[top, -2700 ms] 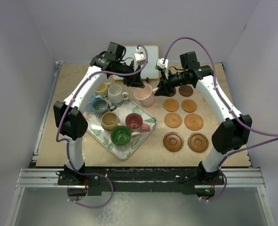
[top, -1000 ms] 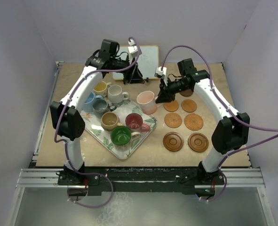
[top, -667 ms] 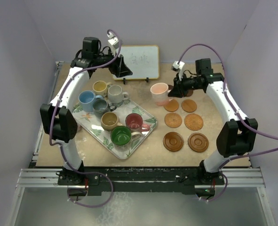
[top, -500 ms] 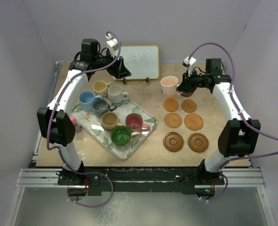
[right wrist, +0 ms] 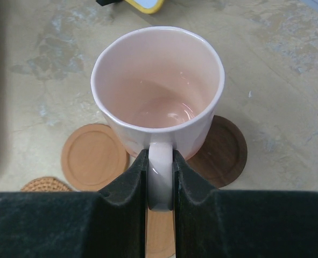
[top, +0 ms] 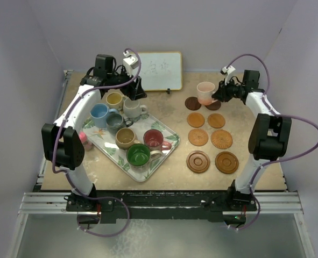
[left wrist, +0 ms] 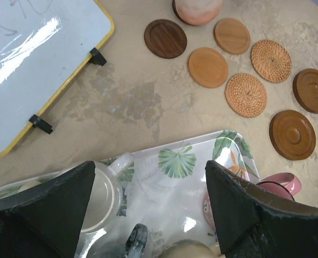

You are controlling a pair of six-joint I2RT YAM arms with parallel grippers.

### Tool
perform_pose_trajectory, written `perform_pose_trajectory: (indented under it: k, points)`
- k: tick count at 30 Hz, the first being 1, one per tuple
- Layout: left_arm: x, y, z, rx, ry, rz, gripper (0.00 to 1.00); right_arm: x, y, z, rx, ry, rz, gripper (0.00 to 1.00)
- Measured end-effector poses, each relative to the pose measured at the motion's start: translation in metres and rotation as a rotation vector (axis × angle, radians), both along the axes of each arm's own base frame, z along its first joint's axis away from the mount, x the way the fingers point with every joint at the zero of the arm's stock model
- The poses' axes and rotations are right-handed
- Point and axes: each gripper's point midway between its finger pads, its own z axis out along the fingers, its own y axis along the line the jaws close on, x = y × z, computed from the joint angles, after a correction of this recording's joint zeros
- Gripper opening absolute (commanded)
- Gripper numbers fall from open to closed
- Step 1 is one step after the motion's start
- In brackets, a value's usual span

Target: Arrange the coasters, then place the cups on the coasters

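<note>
Tan tabletop (top: 164,174), illegible scrawl on whiteboard (top: 160,71), pink cup (right wrist: 159,102) in right hand (right wrist: 160,164)

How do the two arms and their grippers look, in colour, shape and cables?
Both arms have white tubular links, the left arm and the right arm, with bulky black joints. A thin purple cable loops along each. A small white block sits at each wrist. The left gripper and right gripper have matte black, wedge-shaped fingers.
</note>
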Motion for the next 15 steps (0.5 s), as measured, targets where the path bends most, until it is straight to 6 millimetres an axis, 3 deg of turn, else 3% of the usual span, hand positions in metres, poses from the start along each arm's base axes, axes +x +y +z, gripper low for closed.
perform_pose_trajectory:
  k: [7,15]
  points:
    - [-0.005,0.004,-0.014,0.024,0.024,-0.007,0.82,0.022,-0.017,-0.028,0.022,-0.025,-0.007,0.0]
    - [-0.006,0.007,-0.021,0.053,0.025,-0.009,0.82,0.032,-0.031,-0.033,0.02,-0.065,0.004,0.0]
